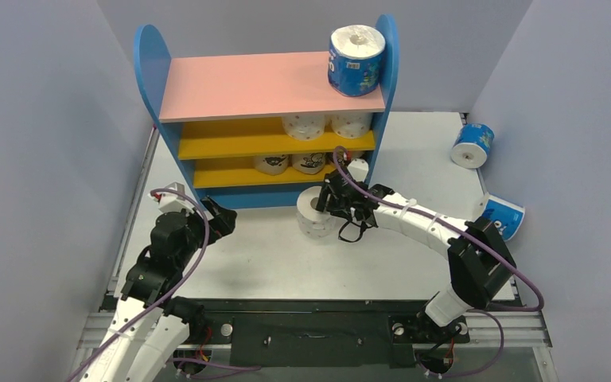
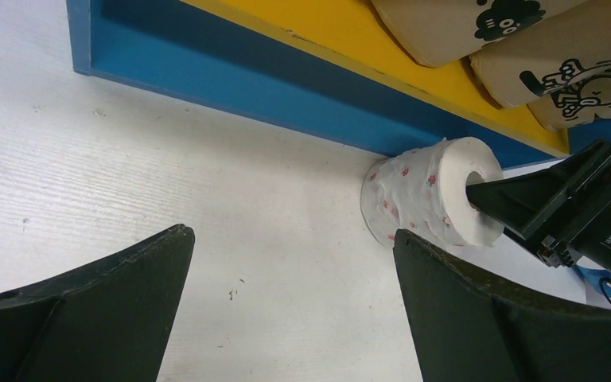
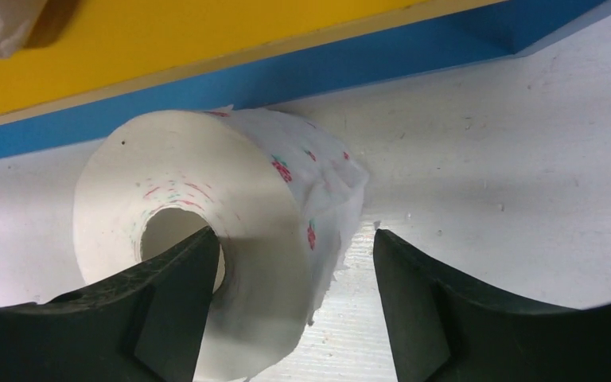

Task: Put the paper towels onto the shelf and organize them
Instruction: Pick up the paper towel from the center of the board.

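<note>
The step in hand looks like the pickup of the last white paper towel roll with small red dots [image 2: 422, 191], which appears to be standing on its end on the white bench [image 1: 254, 255], just in front of the blue base of the small shelf with blue rounded side panels, a pink top board and two yellow boards [image 1: 149, 68]. The right gripper [image 3: 294, 247] is straddling the roll's wall, one finger down in the hollow core and the other outside. Its jaws are spread, with a gap showing on the outer side, so nothing is being pinched yet. I judge the next move calls for closing gently on the soft wall, lifting clear, then sliding the roll onto the upper yellow board beside the two matching dotted rolls [image 1: 326, 123]. The low gap under the pink board and the blue right panel are crowding that path. The left gripper [image 2: 290, 235] is hovering over the bench near the shelf's base with its jaws wide and empty. Tan rolls with black cartoon print [image 2: 525, 72] are sitting on the lower board, and one blue-and-white wrapped roll [image 1: 356, 60] is standing on the pink board. Two more blue-and-white rolls are waiting by the bench's right edge: one toward the far right corner [image 1: 472, 145], one beside the right arm [image 1: 505, 216].
</note>
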`<state>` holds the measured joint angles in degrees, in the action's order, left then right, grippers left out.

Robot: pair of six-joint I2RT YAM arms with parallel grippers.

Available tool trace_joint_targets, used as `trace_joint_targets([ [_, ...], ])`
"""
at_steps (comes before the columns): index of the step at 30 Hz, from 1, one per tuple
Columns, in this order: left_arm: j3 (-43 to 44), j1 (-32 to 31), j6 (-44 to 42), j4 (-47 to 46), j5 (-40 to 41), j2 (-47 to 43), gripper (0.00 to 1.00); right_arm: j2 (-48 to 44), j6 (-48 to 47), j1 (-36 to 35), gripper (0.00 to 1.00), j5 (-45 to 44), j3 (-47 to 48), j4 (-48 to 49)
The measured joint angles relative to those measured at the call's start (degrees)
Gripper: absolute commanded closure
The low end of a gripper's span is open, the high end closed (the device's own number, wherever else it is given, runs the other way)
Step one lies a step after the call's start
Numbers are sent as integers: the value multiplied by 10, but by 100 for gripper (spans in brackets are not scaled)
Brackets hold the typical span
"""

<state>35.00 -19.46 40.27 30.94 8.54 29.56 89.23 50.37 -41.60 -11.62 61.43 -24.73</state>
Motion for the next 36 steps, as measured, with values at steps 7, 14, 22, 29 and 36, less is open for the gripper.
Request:
trace_joint_targets([
  [7,-16,0,9,-37,0,3,4,5,1,0,67,23,4,6],
  [14,-36,0,10,-82,-5,-12,4,-21,0,-7,75,31,4,-40],
  [22,-33,-3,-21,-168,-9,-47,4,-108,-6,-46,76,31,113,-153],
  [29,-30,-4,-94,-245,-48,-82,4,-99,-22,-86,76,28,271,-200],
  [36,-21,-4,-174,-289,-115,-89,4,-21,-41,-94,76,28,405,-235],
])
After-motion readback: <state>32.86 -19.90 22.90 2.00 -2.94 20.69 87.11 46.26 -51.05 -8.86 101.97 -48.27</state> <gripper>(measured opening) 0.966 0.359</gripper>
